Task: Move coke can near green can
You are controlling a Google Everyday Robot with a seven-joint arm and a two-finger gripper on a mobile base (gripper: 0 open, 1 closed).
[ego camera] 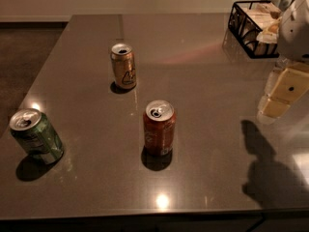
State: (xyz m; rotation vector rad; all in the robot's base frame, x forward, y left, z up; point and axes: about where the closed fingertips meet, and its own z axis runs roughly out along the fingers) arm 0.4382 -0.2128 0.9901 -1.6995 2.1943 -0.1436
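The coke can (159, 128) is red-orange with a silver top and stands upright near the middle front of the dark table (203, 71). The green can (36, 136) stands at the front left, tilted slightly in view, with a silver top. My gripper (276, 104) hangs at the right edge of the view, above the table and well to the right of the coke can, touching nothing. Its pale fingers point down and left.
A gold/tan can (123, 65) with a white emblem stands behind the coke can, toward the back left. A black wire basket (252, 27) with pale packets sits at the back right. The table's front edge runs along the bottom of the view.
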